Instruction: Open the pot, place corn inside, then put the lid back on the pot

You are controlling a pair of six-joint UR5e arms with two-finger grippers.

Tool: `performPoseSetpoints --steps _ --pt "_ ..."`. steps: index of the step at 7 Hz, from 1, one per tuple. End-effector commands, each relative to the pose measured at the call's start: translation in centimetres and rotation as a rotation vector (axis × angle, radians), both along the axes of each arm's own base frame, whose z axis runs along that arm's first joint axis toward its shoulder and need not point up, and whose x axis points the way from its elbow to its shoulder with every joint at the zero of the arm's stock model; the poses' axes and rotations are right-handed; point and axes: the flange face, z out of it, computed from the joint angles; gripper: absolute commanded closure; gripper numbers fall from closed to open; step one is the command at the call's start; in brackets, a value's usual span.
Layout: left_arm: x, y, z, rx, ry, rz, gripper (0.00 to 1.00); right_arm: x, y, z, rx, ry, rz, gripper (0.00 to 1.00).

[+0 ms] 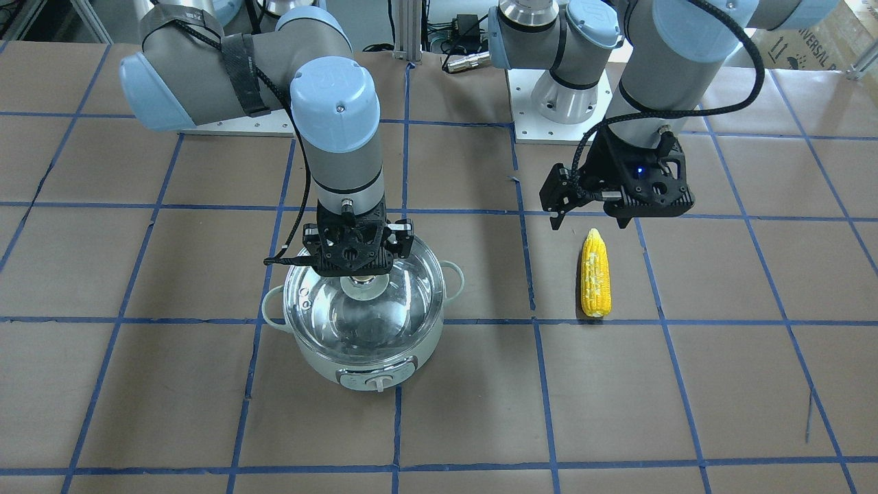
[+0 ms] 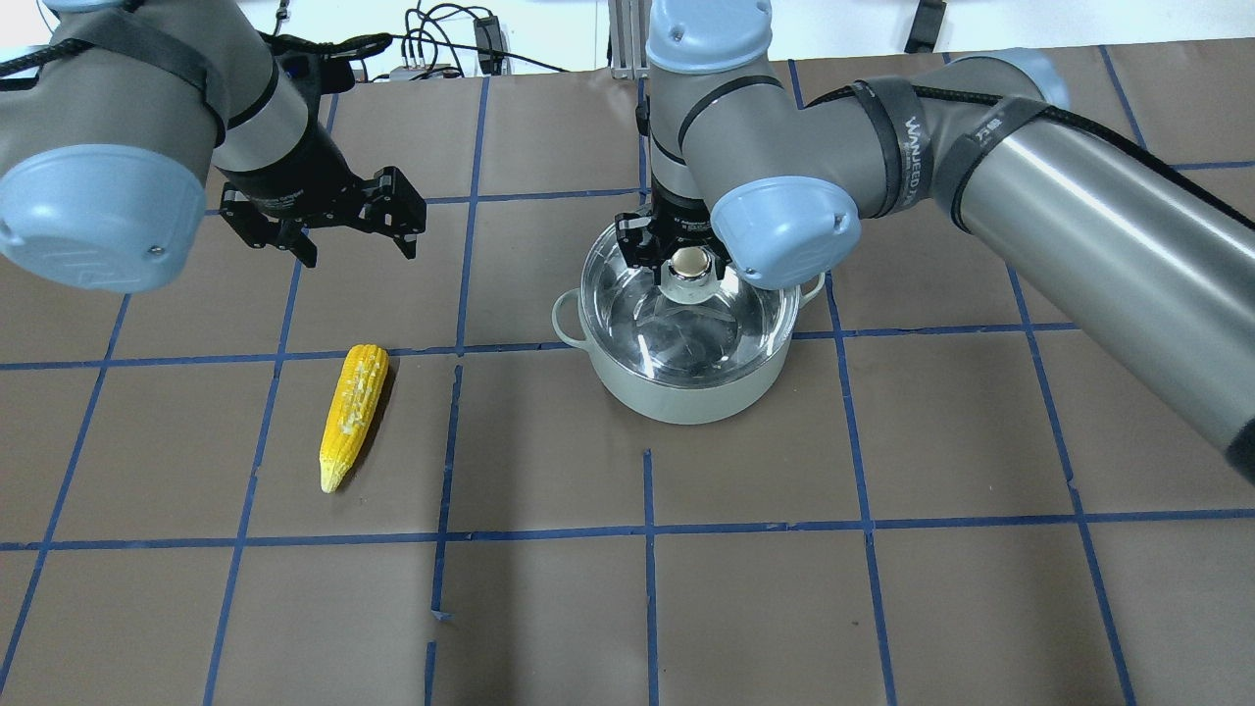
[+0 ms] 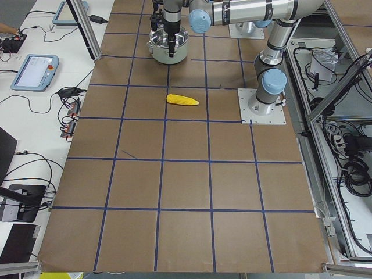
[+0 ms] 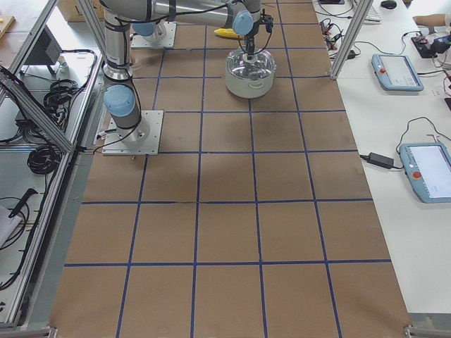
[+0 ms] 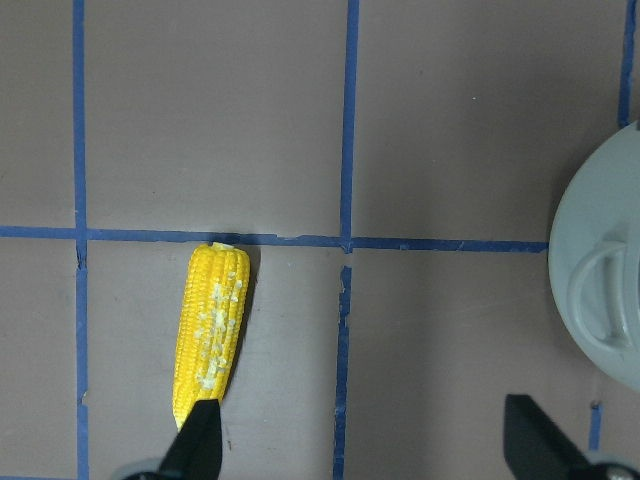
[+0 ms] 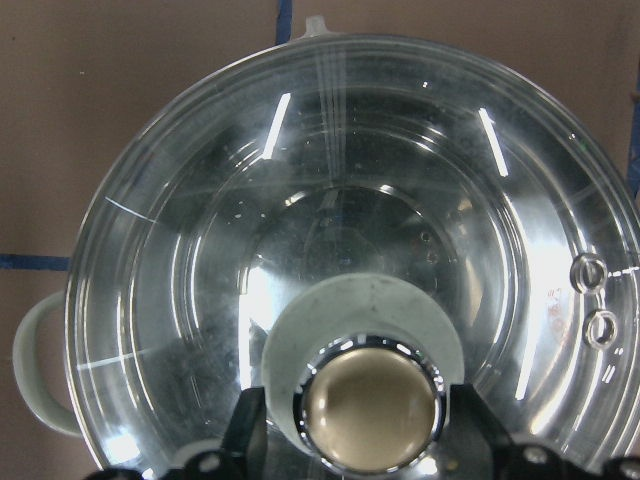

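Two tools, two jobs. My right tool (image 2: 686, 257) straddles the gold knob (image 6: 372, 420) of the lid (image 1: 363, 309), which sits on the pot (image 1: 322, 367). Whether its fingers press the knob I cannot tell. My left tool (image 2: 361, 253) hangs spread by the corn (image 1: 595, 274), which lies on the tabletop (image 1: 480, 412) well apart from the pot. I judge it ready for pickup once the lid lifts.

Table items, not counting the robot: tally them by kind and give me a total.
round pale mint-green electric cooking pot: 1
round clear glass dome lid: 1
yellow ear of corn: 1
Total: 3
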Motion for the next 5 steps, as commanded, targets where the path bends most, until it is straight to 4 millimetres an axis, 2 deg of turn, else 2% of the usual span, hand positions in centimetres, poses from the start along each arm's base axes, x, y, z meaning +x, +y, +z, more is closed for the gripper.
performPoseSetpoints --steps 1,3,5 --pt "2.1 -0.2 -3.8 -0.037 -0.009 -0.034 0.0 0.1 -0.4 -0.2 -0.017 -0.004 0.001 0.35" --pt "5.6 0.4 -8.7 -0.087 -0.019 -0.071 0.0 -0.1 -0.5 -0.4 -0.015 -0.002 -0.001 0.43" --pt "6.2 1.4 -11.9 -0.073 -0.014 -0.061 0.0 -0.1 -0.5 -0.4 -0.013 -0.001 0.001 0.51"
